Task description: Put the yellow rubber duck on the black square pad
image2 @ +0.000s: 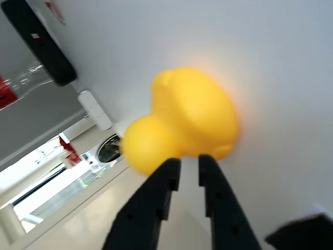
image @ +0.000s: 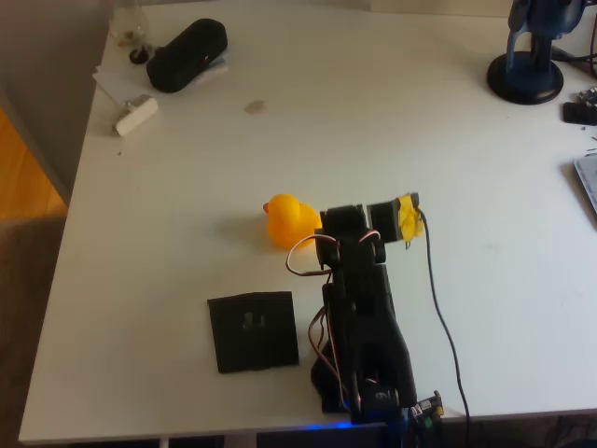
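Note:
The yellow rubber duck (image: pixel 289 221) rests on the white table near the middle, right at the head of my black arm. In the wrist view the duck (image2: pixel 190 114) looms large and blurred just beyond my gripper (image2: pixel 189 162). Its two black fingers (image2: pixel 167 174) stand nearly together with a thin slit between them and nothing in it. Their tips reach the duck's lower edge. The black square pad (image: pixel 252 331) lies flat near the front edge, to the left of the arm and below the duck in the overhead view.
A bulky black oblong case (image: pixel 187 54) lies at the back left, with a small white block (image: pixel 136 114) and a glass bottle (image: pixel 129 26) near it. A blue stand (image: pixel 528 73) occupies the back right. A black cable (image: pixel 440 308) runs along the arm's right.

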Controlling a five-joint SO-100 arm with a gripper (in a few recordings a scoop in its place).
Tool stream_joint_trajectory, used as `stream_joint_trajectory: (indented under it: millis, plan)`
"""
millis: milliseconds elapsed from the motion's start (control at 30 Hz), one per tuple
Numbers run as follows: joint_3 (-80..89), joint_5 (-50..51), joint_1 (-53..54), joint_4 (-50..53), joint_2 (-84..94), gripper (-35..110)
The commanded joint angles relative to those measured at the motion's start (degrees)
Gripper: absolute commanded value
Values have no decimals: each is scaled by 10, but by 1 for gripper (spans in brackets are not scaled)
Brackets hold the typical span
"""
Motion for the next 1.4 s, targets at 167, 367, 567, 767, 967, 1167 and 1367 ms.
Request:
stream_joint_trajectory:
  millis: [167, 367, 567, 767, 967, 1167, 1367]
  plan:
    - [-128, -7, -5, 0, -37, 4]
    - [-241, -7, -7, -1, -214, 4]
    - [-353, -7, -3, -1, -359, 4]
    - [-404, -7, -3, -1, -453, 4]
    - [-434, -9, -4, -1, -461, 4]
    - [-443, -42, -14, -1, -468, 4]
    - [-434, -136, -100, 6, -468, 4]
